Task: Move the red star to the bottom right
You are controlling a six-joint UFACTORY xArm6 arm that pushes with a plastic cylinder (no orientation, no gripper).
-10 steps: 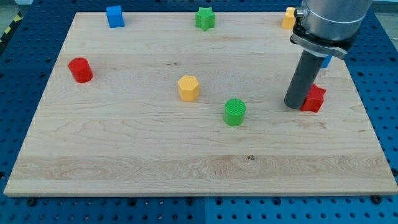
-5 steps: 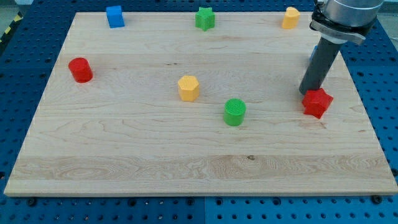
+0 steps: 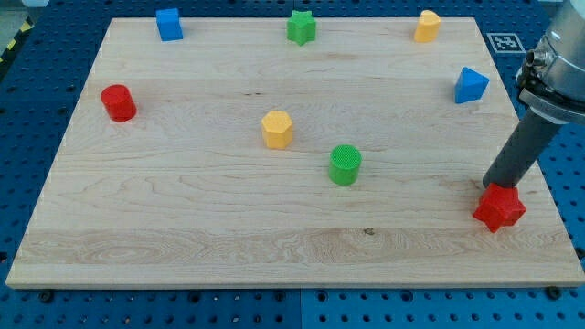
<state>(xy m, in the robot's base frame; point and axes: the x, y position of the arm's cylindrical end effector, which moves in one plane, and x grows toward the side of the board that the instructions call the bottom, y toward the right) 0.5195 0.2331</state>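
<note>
The red star (image 3: 499, 207) lies on the wooden board (image 3: 183, 228) near the view's right edge, low down. My tip (image 3: 494, 185) touches the star's upper side, with the dark rod rising up and to the right from it. The rod's body hides part of the board's right edge.
A blue triangle (image 3: 470, 85) sits above the tip at the right. A yellow block (image 3: 426, 26), green star (image 3: 300, 26) and blue cube (image 3: 168, 24) line the top. A red cylinder (image 3: 118, 102) is left; a yellow hexagon (image 3: 277, 129) and green cylinder (image 3: 345, 164) are central.
My tip has moved down and to the right, pushing the red star from mid-right toward the bottom right corner. The blue triangle is now uncovered.
</note>
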